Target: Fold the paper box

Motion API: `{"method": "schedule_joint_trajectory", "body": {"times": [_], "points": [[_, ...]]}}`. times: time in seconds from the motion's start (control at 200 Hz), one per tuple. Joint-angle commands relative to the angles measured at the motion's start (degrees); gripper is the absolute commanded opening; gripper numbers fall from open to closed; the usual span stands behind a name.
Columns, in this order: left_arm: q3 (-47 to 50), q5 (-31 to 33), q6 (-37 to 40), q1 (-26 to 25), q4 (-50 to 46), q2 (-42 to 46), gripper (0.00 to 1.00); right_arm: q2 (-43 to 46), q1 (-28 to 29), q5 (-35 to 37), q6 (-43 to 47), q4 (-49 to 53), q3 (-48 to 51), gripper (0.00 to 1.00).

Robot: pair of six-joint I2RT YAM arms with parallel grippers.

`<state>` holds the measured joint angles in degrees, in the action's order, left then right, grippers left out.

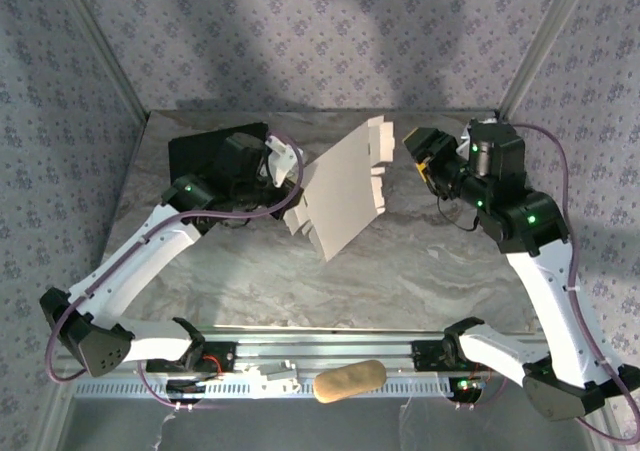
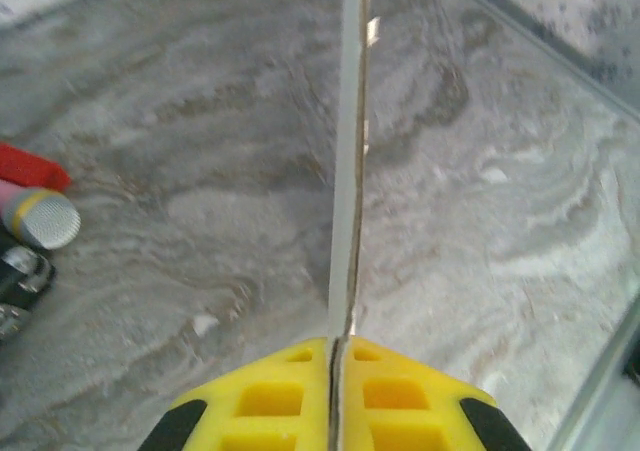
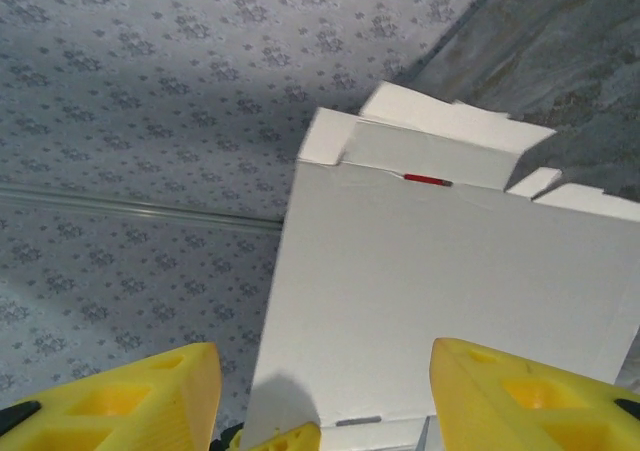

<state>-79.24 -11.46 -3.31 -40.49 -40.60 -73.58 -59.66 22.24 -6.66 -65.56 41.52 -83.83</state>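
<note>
The paper box (image 1: 345, 191) is a flat white die-cut sheet held up on edge over the middle of the table, its folded flaps sticking out on the right edge. My left gripper (image 1: 298, 193) grips its left side. In the left wrist view the yellow fingers (image 2: 270, 396) are pressed together on the thin cardboard edge (image 2: 350, 171). My right gripper (image 1: 412, 156) hovers just off the sheet's right flaps, apart from them. In the right wrist view the right gripper (image 3: 325, 356) stands open, and the white panel (image 3: 440, 291) with its folded flaps lies ahead of the jaws.
A black case (image 1: 205, 151) lies at the back left behind the left arm. A tan oblong object (image 1: 350, 379) rests on the rail at the near edge. A red item and a grey-tipped microphone (image 2: 40, 219) lie on the marble table (image 1: 420, 271). Patterned walls close in the sides.
</note>
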Motion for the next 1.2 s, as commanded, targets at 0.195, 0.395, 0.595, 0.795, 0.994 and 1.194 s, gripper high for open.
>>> {"method": "schedule_joint_trajectory", "body": {"times": [0.195,0.395,0.595,0.795,0.994,1.194], "points": [[-1.4,-2.9,10.6,0.1,-3.6,-5.8,0.00,-3.2,4.9,-2.3,-12.4,-5.4,7.5,0.59],[-1.8,-1.1,16.2,-0.4,-1.0,-7.6,0.00,-8.9,8.3,-1.9,-20.3,-6.5,6.8,0.58],[0.1,0.4,18.4,-1.2,1.4,-6.6,0.00,-13.2,9.7,-1.5,-23.9,-9.7,8.6,0.55],[1.5,0.6,19.0,-2.1,1.4,-6.9,0.00,-14.9,9.5,-3.8,-26.4,-16.1,12.5,0.49],[3.1,1.9,19.0,-3.2,4.0,-6.8,0.00,-15.0,8.3,-5.8,-27.4,-18.7,15.0,0.44],[3.1,2.6,19.1,-3.4,4.6,-7.0,0.00,-15.4,7.5,-8.0,-28.6,-21.4,19.4,0.35]]}}
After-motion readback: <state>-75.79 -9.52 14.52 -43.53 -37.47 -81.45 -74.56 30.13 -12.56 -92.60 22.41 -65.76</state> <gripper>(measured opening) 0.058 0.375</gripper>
